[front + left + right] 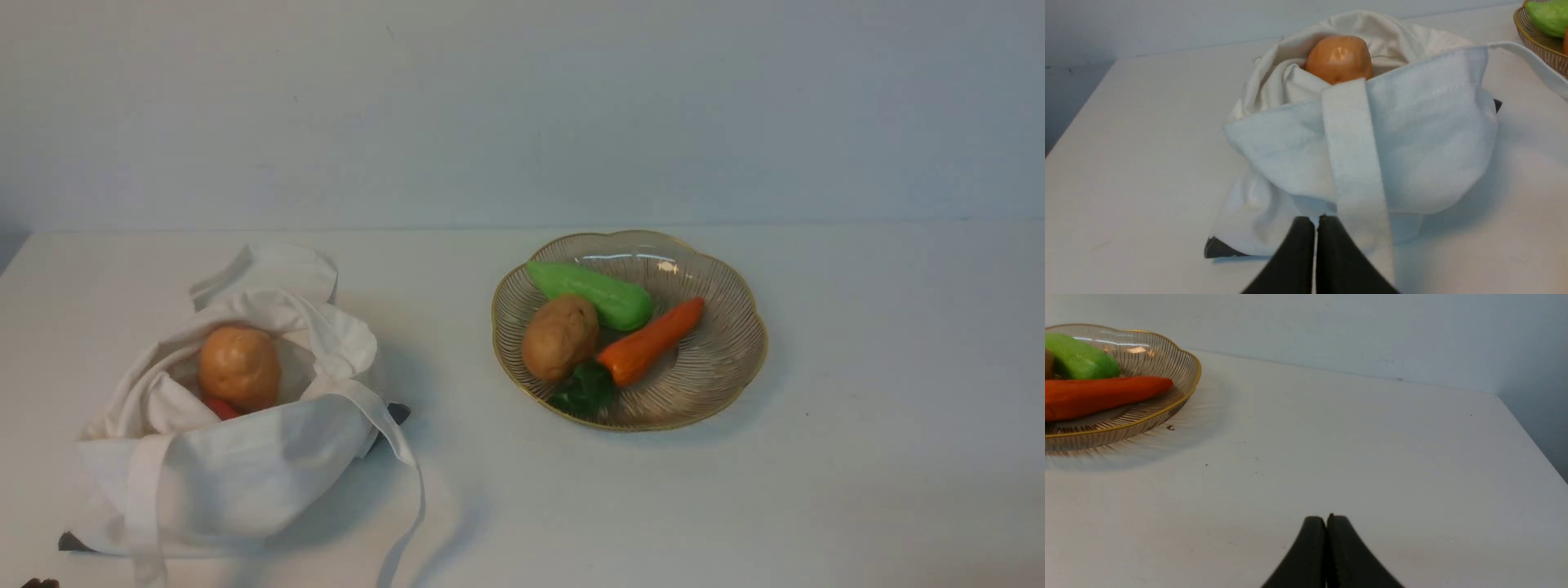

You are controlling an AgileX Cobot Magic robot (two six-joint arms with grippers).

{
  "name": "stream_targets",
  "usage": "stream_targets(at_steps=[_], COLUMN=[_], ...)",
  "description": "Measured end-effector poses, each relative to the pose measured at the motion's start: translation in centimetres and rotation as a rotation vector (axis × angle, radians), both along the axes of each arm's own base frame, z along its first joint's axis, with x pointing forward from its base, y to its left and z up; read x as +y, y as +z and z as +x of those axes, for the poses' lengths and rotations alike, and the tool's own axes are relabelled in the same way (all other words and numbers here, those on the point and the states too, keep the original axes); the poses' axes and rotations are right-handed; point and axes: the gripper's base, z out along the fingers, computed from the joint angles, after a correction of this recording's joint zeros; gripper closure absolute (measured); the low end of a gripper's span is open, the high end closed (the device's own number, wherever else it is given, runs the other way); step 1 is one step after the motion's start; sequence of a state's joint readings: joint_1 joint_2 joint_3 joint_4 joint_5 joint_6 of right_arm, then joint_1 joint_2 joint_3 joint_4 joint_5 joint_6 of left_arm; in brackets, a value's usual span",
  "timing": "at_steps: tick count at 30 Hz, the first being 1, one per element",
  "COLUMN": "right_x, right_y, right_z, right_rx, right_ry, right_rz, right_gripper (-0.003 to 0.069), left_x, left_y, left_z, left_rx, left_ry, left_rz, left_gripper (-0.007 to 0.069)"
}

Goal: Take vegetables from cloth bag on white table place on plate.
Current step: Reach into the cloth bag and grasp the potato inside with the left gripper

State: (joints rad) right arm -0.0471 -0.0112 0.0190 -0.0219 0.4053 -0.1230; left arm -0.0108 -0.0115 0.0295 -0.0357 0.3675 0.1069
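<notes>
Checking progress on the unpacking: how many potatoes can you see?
2. A tan potato sits in the bag; a darker potato lies on the plate. The bag's folds may hide more.

- The left gripper [1316, 220] has two smooth black fingers, wide at the base and narrow at the round tips.
- The right gripper [1326, 520] looks the same: two plain black fingers with round tips.
</notes>
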Motion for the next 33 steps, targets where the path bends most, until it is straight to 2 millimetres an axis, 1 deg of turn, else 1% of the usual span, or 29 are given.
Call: stream_targets(at_steps=[2,4,5,6,7,8,11,12,15,16,17,18,20,21,22,23,25,26,27,28,29,32,33], right_x=[0.0,0.0,0.0,0.0,0.0,0.0,0.0,0.0,0.0,0.0,0.0,0.0,0.0,0.0,0.0,0.0,0.0,0.0,0.0,0.0,0.0,0.0,0.0], right_y=[0.0,0.0,0.0,0.0,0.0,0.0,0.0,0.0,0.0,0.0,0.0,0.0,0.0,0.0,0.0,0.0,0.0,0.0,0.0,0.0,0.0,0.0,0.0], right_z=[0.0,0.0,0.0,0.0,0.0,0.0,0.0,0.0,0.0,0.0,0.0,0.0,0.0,0.0,0.0,0.0,0.0,0.0,0.0,0.0,0.0,0.0,0.0], right_rx=[0.0,0.0,0.0,0.0,0.0,0.0,0.0,0.0,0.0,0.0,0.0,0.0,0.0,0.0,0.0,0.0,0.0,0.0,0.0,0.0,0.0,0.0,0.0], right_ry=[0.0,0.0,0.0,0.0,0.0,0.0,0.0,0.0,0.0,0.0,0.0,0.0,0.0,0.0,0.0,0.0,0.0,0.0,0.0,0.0,0.0,0.0,0.0], right_rz=[0.0,0.0,0.0,0.0,0.0,0.0,0.0,0.0,0.0,0.0,0.0,0.0,0.0,0.0,0.0,0.0,0.0,0.0,0.0,0.0,0.0,0.0,0.0], right_gripper=[0.0673,0.0673,0.0673,0.0673,0.0673,0.0673,0.0673,0.0673,0.0673,0.0673,0.0673,0.0673,0.0673,0.0673,0.0673,0.0673,0.0673,0.0673,0.0673,0.0673,0.0673,0.0673,0.0673], left_x=[-0.2,-0.4,-0.4,-0.5,-0.5,-0.5,-0.3,0.2,1.0,1.4,1.5,1.5,1.1,0.8,0.8,0.1,-0.7,-0.7,-1.3,-1.5,-1.9,-2.1,-2.1], left_y=[0.2,0.7,0.7,1.3,1.3,1.7,2.6,3.4,4.5,5.7,6.3,8.0,10.7,12.2,12.2,14.6,16.4,16.7,17.4,17.3,17.7,17.6,17.3], left_z=[0.1,0.2,0.2,0.3,0.3,0.3,0.4,0.4,0.2,-0.1,-0.3,-0.7,-1.1,-1.1,-1.1,-0.5,1.4,1.6,4.0,4.8,6.6,10.6,12.3], left_rx=[-0.02,-0.066,-0.065,-0.121,-0.127,-0.167,-0.258,-0.35,-0.5,-0.59,-0.622,-0.671,-0.679,-0.648,-0.648,-0.543,-0.347,-0.344,-0.136,-0.042,0.136,0.407,0.5], left_ry=[0.005,0.018,0.019,0.03,0.032,0.04,0.065,0.092,0.144,0.16,0.159,0.138,0.089,0.061,0.061,0.015,-0.02,-0.018,-0.036,-0.046,-0.068,-0.095,-0.103], left_rz=[-0.08,-0.242,-0.258,-0.387,-0.402,-0.483,-0.621,-0.679,-0.751,-0.769,-0.77,-0.763,-0.712,-0.675,-0.675,-0.608,-0.547,-0.542,-0.498,-0.471,-0.409,-0.299,-0.257], left_gripper=[0.0629,0.0629,0.0629,0.0629,0.0629,0.0629,0.0629,0.0629,0.0629,0.0629,0.0629,0.0629,0.0629,0.0629,0.0629,0.0629,0.0629,0.0629,0.0629,0.0629,0.0629,0.0629,0.0629])
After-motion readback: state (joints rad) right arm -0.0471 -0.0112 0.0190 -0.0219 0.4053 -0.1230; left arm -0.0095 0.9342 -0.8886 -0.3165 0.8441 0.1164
